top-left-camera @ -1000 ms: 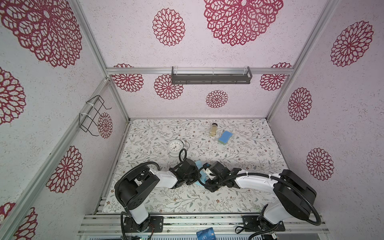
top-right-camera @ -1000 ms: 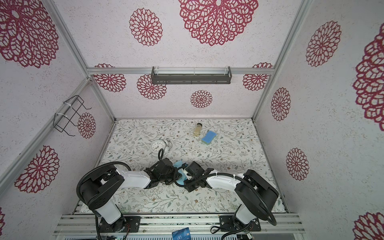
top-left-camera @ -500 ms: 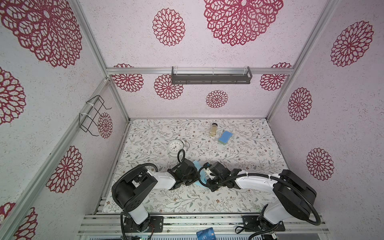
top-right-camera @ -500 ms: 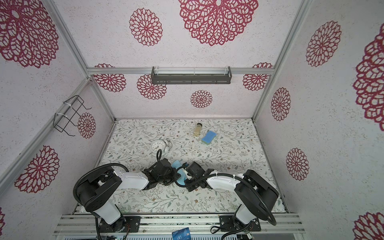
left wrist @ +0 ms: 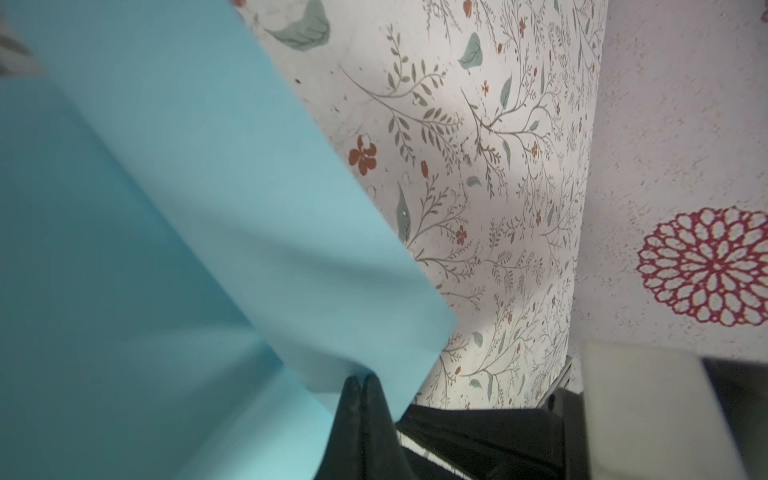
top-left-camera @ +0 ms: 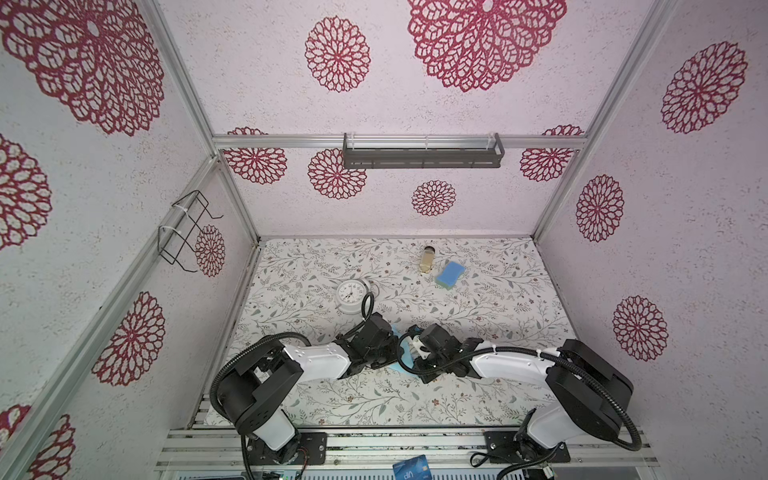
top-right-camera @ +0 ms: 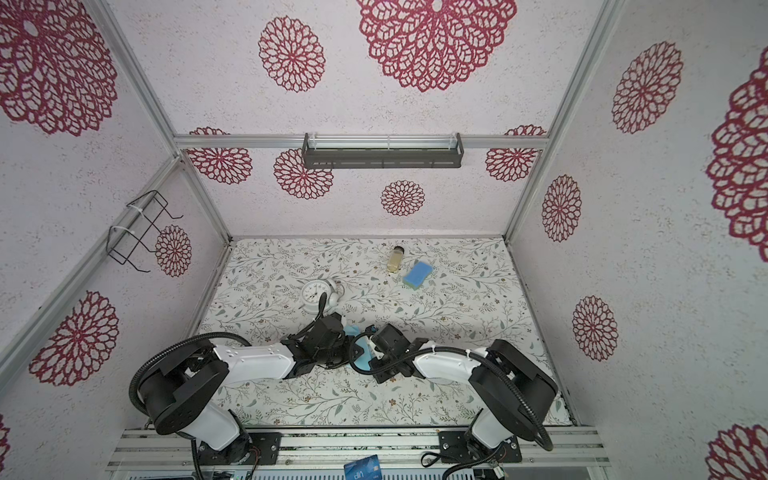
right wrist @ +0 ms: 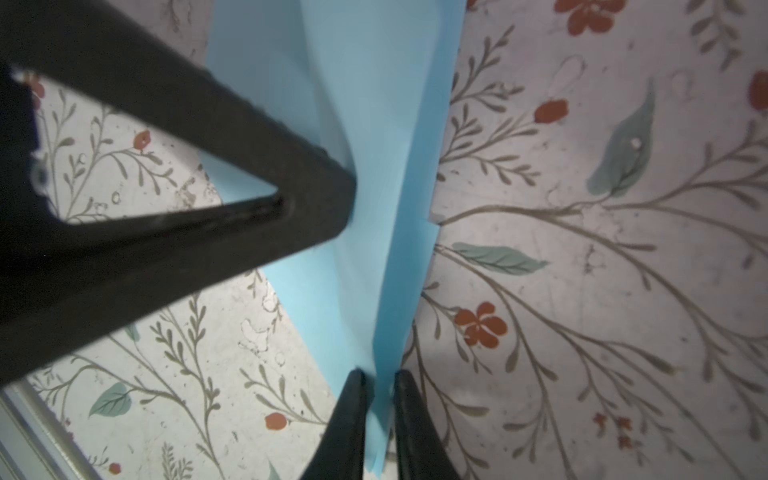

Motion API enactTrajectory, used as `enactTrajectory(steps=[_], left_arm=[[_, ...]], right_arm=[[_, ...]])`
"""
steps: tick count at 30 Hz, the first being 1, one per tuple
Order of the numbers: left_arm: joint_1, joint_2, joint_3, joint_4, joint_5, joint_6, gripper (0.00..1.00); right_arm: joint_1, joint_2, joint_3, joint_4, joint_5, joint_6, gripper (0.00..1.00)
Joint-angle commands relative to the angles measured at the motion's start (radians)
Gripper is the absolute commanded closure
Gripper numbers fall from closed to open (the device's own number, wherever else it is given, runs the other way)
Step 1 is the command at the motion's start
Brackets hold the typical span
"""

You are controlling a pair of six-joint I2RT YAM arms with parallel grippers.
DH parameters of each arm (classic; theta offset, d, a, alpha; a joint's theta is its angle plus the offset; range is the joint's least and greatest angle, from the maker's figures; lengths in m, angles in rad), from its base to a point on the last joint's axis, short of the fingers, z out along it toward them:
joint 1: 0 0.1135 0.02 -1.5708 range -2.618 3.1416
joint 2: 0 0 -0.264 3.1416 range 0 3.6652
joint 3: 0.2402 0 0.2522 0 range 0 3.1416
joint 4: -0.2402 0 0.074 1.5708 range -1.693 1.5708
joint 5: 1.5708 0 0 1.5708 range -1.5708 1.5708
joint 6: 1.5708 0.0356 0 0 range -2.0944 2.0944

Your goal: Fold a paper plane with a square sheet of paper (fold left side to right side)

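Where the thin, matte light blue paper sheet (left wrist: 166, 208) rises in creased layers off the floral-covered bench (top-left-camera: 498, 316), midway between its side edges and nearer its front edge than its back, both arms meet over it. On one side the left gripper (left wrist: 365, 380) has its black fingertips pressed together on the border of a lifted flap. On the other, the right gripper (right wrist: 381, 376) stands astride the upright fold with its jaws almost together; whether they already pinch the paper cannot be told.

Change over the last second: the right jaws have drawn in from a clearly wider stance, while the left clamp and the right arm's pose have barely altered; the left arm has lifted its gripper slightly, its elbow swinging outward. Reading: the right arm is probably taking a second hold, so that the flap can be carried across and creased. The plane is judged only partly formed, with layers present but no finished nose or wings to be seen.

Containers: a small clear jar (top-left-camera: 428, 259) near the back edge holds something pale yellow, and just beside it sits a thick blue sponge with a green underside (top-left-camera: 451, 274). Nothing shows inside the long grey shelf rack (top-left-camera: 422, 156) on the back wall or the black wire basket (top-left-camera: 183, 232) on the left wall. A round white alarm clock (top-left-camera: 351, 293) stands left of centre, apart from the sheet.
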Motion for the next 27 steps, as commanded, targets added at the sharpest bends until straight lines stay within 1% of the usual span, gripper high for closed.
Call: enactTrajectory(steps=[1, 9, 15, 25, 27], left_arm=[[-0.024, -0.003, 0.03, -0.033, 0.012, 0.055, 1.0], [-0.054, 0.034, 0.037, 0.01, 0.021, 0.05, 1.0], [-0.058, 0.081, 0.05, 0.049, 0.021, 0.049, 1.0], [-0.055, 0.108, 0.047, -0.001, -0.065, -0.02, 1.0], [-0.054, 0.105, 0.039, -0.016, -0.082, -0.034, 1.0]], right_arm=[[0.003, 0.004, -0.024, -0.057, 0.002, 0.006, 0.83], [0.004, 0.008, -0.021, -0.057, 0.003, 0.007, 0.84], [0.003, 0.007, -0.021, -0.058, 0.005, 0.006, 0.84], [0.004, 0.004, -0.017, -0.067, 0.003, 0.006, 0.85], [0.003, 0.003, -0.014, -0.068, -0.003, 0.007, 0.83]])
